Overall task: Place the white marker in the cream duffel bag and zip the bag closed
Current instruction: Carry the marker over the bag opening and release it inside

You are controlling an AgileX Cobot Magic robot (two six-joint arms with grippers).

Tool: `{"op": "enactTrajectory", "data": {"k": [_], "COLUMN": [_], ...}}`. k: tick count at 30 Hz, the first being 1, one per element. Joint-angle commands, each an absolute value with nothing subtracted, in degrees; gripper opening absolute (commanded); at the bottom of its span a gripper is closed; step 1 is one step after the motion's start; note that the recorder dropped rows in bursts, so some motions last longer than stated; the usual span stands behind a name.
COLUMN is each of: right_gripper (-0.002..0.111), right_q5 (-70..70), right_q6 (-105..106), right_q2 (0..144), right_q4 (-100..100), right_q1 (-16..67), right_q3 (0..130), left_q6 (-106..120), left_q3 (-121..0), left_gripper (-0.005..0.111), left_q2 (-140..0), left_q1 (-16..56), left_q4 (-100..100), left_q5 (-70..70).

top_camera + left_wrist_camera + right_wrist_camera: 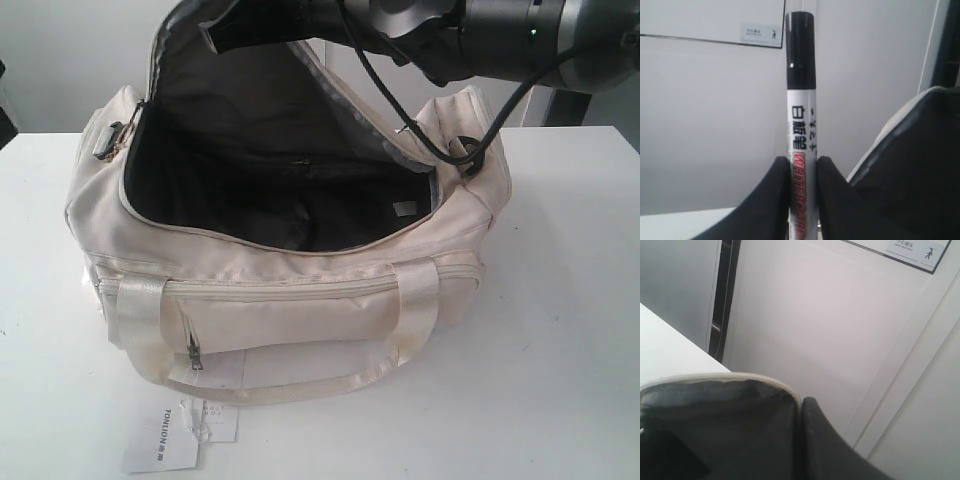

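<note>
The white marker [801, 115] stands upright between the jaws of the left gripper [802, 167], whose two black fingers [771, 200] pinch its lower barrel from either side. The black cap points away from the jaws. The red print runs down between the fingers and is cut off at the picture's edge, so the marker's other end is not seen. Just off to one side of these jaws rises the dark lining and pale rim of the cream bag [920, 165], apart from the marker. The exterior view shows only a black sliver of this gripper at the left edge, and not the marker.

There the bag sits on a white table [560, 350] with its top wide open. The black inside is too dark to make out. A paper hangtag [165, 440] lies in front of it, its small print unreadable. The flap [250, 110] stands raised, its top cut off by the frame.

The right arm [520, 30] reaches across above, with a black cable [400, 110] hanging below it. The right gripper [799, 407] has its jaws pressed together on the flap's rim. One finger shows and the other is hidden behind the lining.
</note>
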State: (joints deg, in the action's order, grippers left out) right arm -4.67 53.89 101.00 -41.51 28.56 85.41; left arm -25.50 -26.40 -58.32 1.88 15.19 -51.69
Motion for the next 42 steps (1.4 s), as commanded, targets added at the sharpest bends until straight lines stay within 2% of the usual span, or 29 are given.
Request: {"op": "enactTrajectory", "data": {"k": [1,10,15,25,36,39,41,42], "right_gripper": [0.000,0.000,0.000,0.000,0.000,0.000,0.000,0.000], "right_q5": [-6.34,-6.34,-6.34,-6.34,-6.34,-6.34,-6.34,-6.34], "right_q6": [53.82,53.82,53.82,53.82,53.82,53.82,53.82,53.82], "right_q2": [99.79,99.79,99.79,99.79,99.79,99.79,99.79,99.79], "right_q4": [-41.78,-41.78,-41.78,-41.78,-41.78,-41.78,-41.78,-41.78], "right_q1": [27.91,27.91,27.91,27.91,27.91,27.91,27.91,27.91], "right_q3": [85.25,85.25,85.25,85.25,85.25,85.25,85.25,85.25], "left_q6": [-27.66,-28.77,-31.15,-31.15,-31.15,-31.15,-31.15,-31.15], "left_q3": [-26.20,-28.21,-29.49,-36.48,-42.94,-44.15,-45.50,-46.08], "left_gripper": [0.000,0.000,0.000,0.000,0.001,0.010,0.026,0.038], "left_q2": [-58.74,-64.86,-69.09,-77.90,-86.21,-87.74,-89.29,-90.26], "left_q1": [2.11,2.11,2.46,8.31,11.56,11.56,11.56,11.56], "left_q4": [20.36,28.37,32.09,32.56,32.60,32.60,32.60,32.60], "left_q5": [-58.60,-69.85,-69.96,-69.96,-69.96,-69.96,-69.96,-69.96]}}
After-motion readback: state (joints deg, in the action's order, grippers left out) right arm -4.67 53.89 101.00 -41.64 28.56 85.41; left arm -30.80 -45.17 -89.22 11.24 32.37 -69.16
